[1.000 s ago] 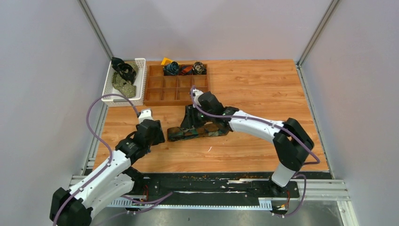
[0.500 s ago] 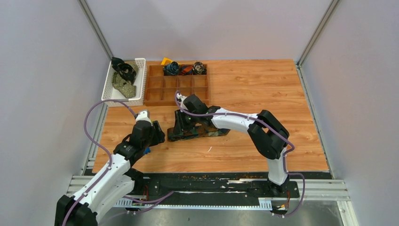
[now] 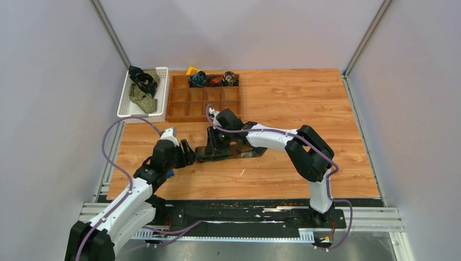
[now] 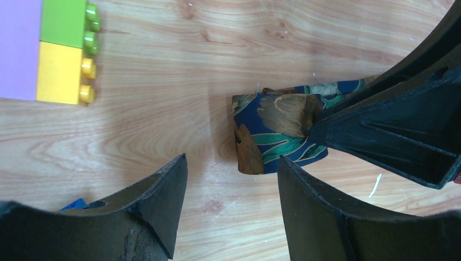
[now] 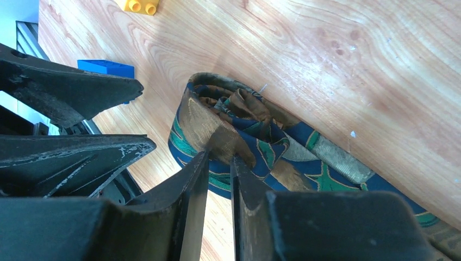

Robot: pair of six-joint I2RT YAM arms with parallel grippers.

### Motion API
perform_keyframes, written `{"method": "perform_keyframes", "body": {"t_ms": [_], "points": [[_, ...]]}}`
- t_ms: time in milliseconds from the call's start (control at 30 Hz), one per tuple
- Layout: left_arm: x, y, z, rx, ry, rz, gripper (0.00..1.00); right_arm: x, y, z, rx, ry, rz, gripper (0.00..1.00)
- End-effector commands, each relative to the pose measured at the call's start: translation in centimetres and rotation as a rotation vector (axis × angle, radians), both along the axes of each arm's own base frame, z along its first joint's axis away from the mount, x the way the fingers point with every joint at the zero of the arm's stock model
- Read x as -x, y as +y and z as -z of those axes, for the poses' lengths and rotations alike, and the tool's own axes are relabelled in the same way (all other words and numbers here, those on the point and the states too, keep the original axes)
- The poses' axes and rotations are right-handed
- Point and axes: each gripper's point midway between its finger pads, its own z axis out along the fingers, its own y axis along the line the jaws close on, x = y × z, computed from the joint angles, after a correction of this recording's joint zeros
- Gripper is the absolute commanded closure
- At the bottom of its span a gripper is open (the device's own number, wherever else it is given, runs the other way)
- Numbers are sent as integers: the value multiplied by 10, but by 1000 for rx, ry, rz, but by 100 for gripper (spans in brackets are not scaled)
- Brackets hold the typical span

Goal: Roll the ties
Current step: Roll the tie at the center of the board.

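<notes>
A navy tie (image 3: 234, 153) with green and brown leaf patterns lies on the wooden table, its left end folded into a loose roll (image 5: 234, 117). My right gripper (image 5: 218, 157) has its jaws nearly together on the near wall of that roll, with fabric pinched between them; in the top view the right gripper (image 3: 213, 144) sits over the tie's left end. My left gripper (image 4: 232, 163) is open just short of the roll (image 4: 274, 133), touching nothing. From above, the left gripper (image 3: 188, 155) stands just left of the tie. Rolled ties (image 3: 213, 79) fill three of the organiser's four back compartments.
A wooden compartment organiser (image 3: 187, 106) stands at the back left, beside a white basket (image 3: 161, 95) holding loose ties (image 3: 142, 89). Green and yellow building blocks (image 4: 64, 51) lie left of the roll. A blue block (image 5: 106, 68) sits close to the left gripper.
The right arm came down onto the tie's folded end and its jaws narrowed onto the fabric. The left gripper moved right, closer to the tie's end, staying open.
</notes>
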Motion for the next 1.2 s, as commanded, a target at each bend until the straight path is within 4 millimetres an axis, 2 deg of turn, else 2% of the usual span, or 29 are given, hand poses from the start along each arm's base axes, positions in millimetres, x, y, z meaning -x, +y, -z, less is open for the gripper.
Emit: {"method": "perform_keyframes", "body": {"t_ms": [0, 133, 533, 700, 967, 1167], "points": [[-11, -16, -8, 70, -58, 62, 31, -4, -3, 6, -7, -14, -2, 78], [-13, -20, -1, 103, -42, 73, 30, -3, -6, 9, -7, -6, -2, 79], [-20, -34, -2, 213, -58, 96, 28, 0, -15, 18, -15, 12, 5, 82], [-22, -35, 5, 223, -39, 97, 28, 1, -15, 20, -17, 18, 5, 83], [-27, -37, 19, 242, -10, 96, 30, 1, -21, 27, -13, 29, 14, 84], [-28, -48, 25, 299, 12, 126, 36, 2, -23, 29, -17, 36, 14, 85]]}}
